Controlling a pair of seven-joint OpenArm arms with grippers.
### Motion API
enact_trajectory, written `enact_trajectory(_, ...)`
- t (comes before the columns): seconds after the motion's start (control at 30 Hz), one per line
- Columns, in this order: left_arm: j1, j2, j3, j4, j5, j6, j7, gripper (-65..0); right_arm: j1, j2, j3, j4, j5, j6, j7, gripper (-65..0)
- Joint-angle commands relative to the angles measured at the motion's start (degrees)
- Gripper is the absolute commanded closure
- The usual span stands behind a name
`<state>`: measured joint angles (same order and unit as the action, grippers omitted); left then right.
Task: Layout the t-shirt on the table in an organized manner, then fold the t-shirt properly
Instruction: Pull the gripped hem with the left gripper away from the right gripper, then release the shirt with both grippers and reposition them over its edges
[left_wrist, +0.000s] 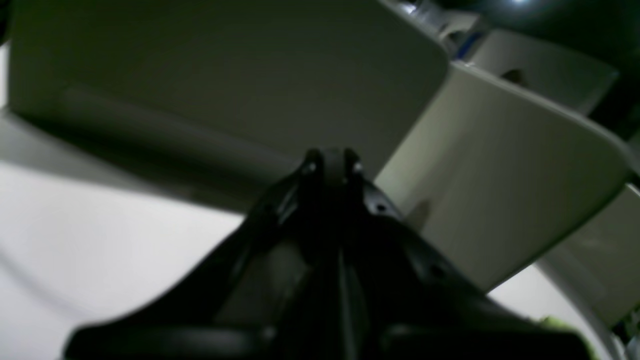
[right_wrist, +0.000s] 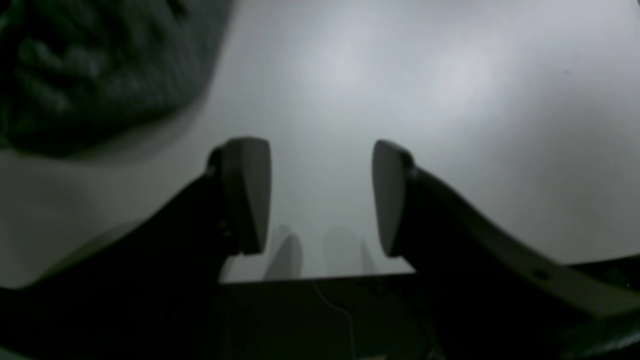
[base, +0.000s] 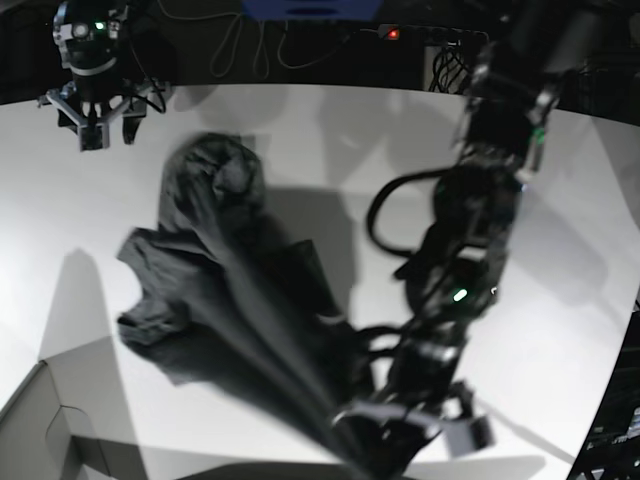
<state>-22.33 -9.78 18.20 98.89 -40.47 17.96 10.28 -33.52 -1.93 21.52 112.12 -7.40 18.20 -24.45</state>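
The dark grey t-shirt (base: 235, 290) lies crumpled on the white table (base: 570, 300), drawn into a long ridge from a bunched end at the far left down to the near edge. My left gripper (base: 350, 432) is raised high at that near end, with the cloth running right up to it. In the left wrist view its fingers (left_wrist: 332, 162) are pressed together, dark at the tips. My right gripper (base: 98, 130) hovers at the far left corner, apart from the shirt. It is open (right_wrist: 320, 195) over bare table (right_wrist: 450, 100), with the t-shirt (right_wrist: 90, 65) at its upper left.
A grey box corner (base: 40, 425) juts in at the near left, and it fills the top of the left wrist view as the box (left_wrist: 225, 75). Pale panels (left_wrist: 500, 165) stand beside it. Cables (base: 385, 215) loop off the left arm over the table. Dark clutter lies beyond the far edge.
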Motion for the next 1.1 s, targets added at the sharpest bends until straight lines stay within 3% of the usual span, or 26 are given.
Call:
enact_trajectory(0.0,-0.84,-0.99,-1.01,2.51,-0.72,-0.42,-1.54,-0.3,0.24,0.22,0.06,0.90,0.23,-0.31,1.11,-33.1)
enact_trajectory(0.23,14.46,-9.87,-11.73,6.65,-2.65,-0.59,-1.98,-0.3,2.79,0.22,-0.29,0.98,0.32,-0.31,1.11,-33.2)
enact_trajectory(0.43,27.82,-8.90,-24.83,6.12,-2.74,-0.94,-1.54,-0.9,6.13,0.22,-1.69,1.07,0.50,0.13,1.11,-33.4)
enact_trajectory(0.5,30.63,-8.90,-25.98,6.12,-2.74,-0.94,-1.45,-6.0,7.54,0.22,-2.84,1.07,0.50,3.91,1.11,-33.4)
enact_trajectory(0.57,32.74,-9.08,-25.98,6.38,-2.74,-0.94,-1.45,-15.4,9.39,0.04,-3.63,1.07,0.32,7.78,1.02,-35.2)
enact_trajectory(0.67,35.29,-9.16,-25.89,6.38,-2.74,-0.94,-1.45,-30.0,12.20,-0.04,-6.88,1.07,0.32,8.40,-1.88,-39.0)
enact_trajectory(0.8,37.84,-9.16,-26.42,6.56,-2.74,-0.94,-1.54,-43.4,18.09,0.13,-8.90,0.81,0.41,8.49,-10.23,-40.1)
enact_trajectory(0.9,39.16,-9.16,-29.93,7.00,-2.65,-0.94,-1.54,-48.0,23.54,0.04,-9.69,0.54,0.50,8.49,-16.21,-40.2)
enact_trajectory(1.07,40.66,-8.90,-34.24,7.61,-2.65,-0.94,-1.54,-48.6,32.07,0.22,-11.45,-2.53,0.50,8.49,-22.63,-40.2)
